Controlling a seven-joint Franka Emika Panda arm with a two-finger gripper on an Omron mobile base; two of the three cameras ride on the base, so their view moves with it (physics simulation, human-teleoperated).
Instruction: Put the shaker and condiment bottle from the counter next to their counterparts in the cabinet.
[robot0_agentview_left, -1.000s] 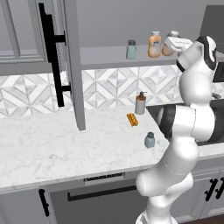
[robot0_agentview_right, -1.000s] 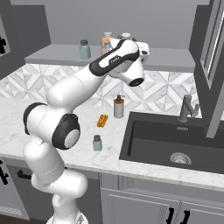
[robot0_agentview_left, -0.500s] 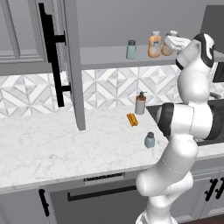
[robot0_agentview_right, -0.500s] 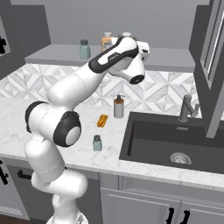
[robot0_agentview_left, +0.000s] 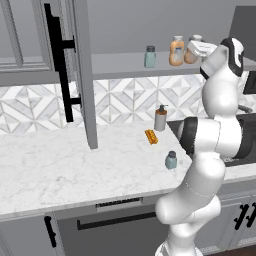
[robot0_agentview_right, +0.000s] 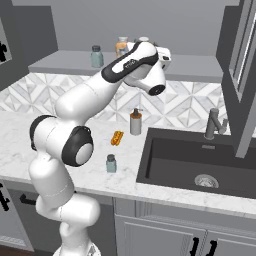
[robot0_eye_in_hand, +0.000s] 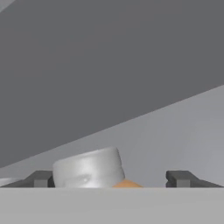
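On the cabinet shelf (robot0_agentview_left: 120, 64) stand a teal-grey shaker (robot0_agentview_left: 150, 56) and an orange-tan condiment bottle (robot0_agentview_left: 176, 51). A second condiment bottle (robot0_agentview_left: 189, 56) stands just right of it, with my gripper (robot0_agentview_left: 196, 48) around its top. In the hand view its whitish cap (robot0_eye_in_hand: 87, 168) sits between my fingertips (robot0_eye_in_hand: 179, 178), close to the left one and clear of the right one; my gripper (robot0_eye_in_hand: 110, 178) is open. The other shaker (robot0_agentview_left: 171, 160) stands on the counter (robot0_agentview_left: 75, 170) near the front edge, also seen as the shaker (robot0_agentview_right: 111, 163) beside my arm.
The cabinet door (robot0_agentview_left: 82, 75) with its black bar handle (robot0_agentview_left: 59, 65) hangs open at the left. A grey pump dispenser (robot0_agentview_left: 160, 118) and a flat orange ridged object (robot0_agentview_left: 151, 136) sit on the counter by the dark sink (robot0_agentview_right: 200, 160) and faucet (robot0_agentview_right: 214, 125).
My fingers have spread apart around the second bottle's cap. The arm has stayed almost in place at the shelf.
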